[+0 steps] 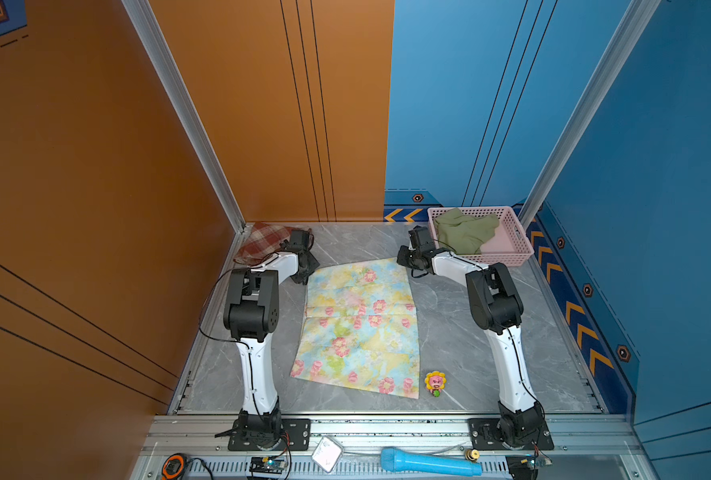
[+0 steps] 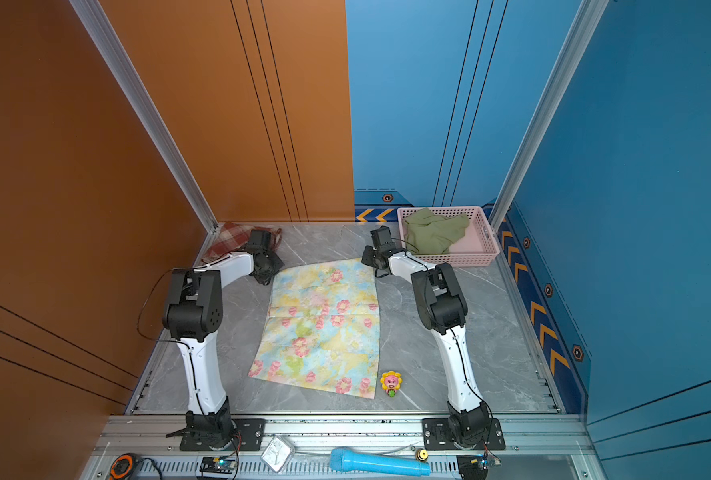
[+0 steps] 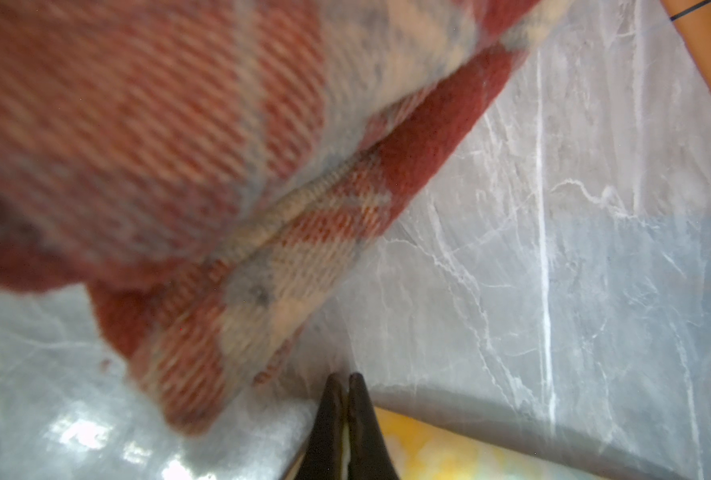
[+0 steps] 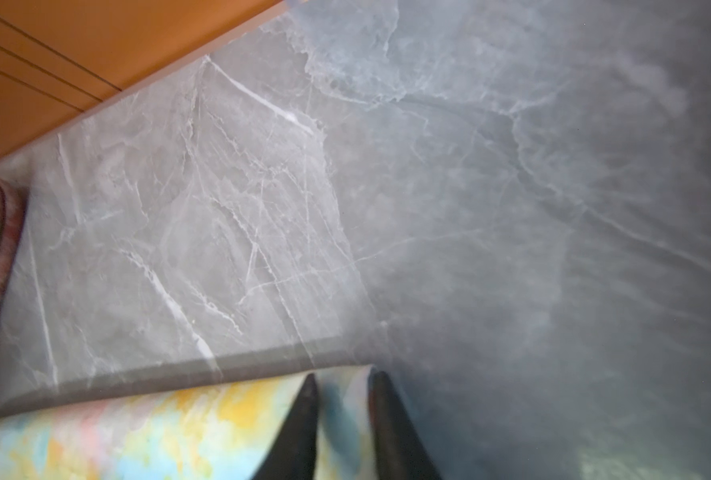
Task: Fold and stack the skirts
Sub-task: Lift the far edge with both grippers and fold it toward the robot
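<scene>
- Floral skirt (image 1: 360,328) lies spread flat on the table.
- Left gripper (image 3: 347,380) is at its far left corner, fingers (image 3: 333,415) pressed together. Cloth is pinched between them.
- Right gripper (image 4: 343,380) is at its far right corner, where blurred fingers straddle the cloth. I cannot tell whether they grip it.
- Plaid skirt (image 1: 262,241) lies beyond the far left corner, partly hidden by the left arm (image 1: 279,264).
- Green skirt (image 1: 464,230) lies in the basket (image 1: 520,245), beyond the far right corner.
</scene>
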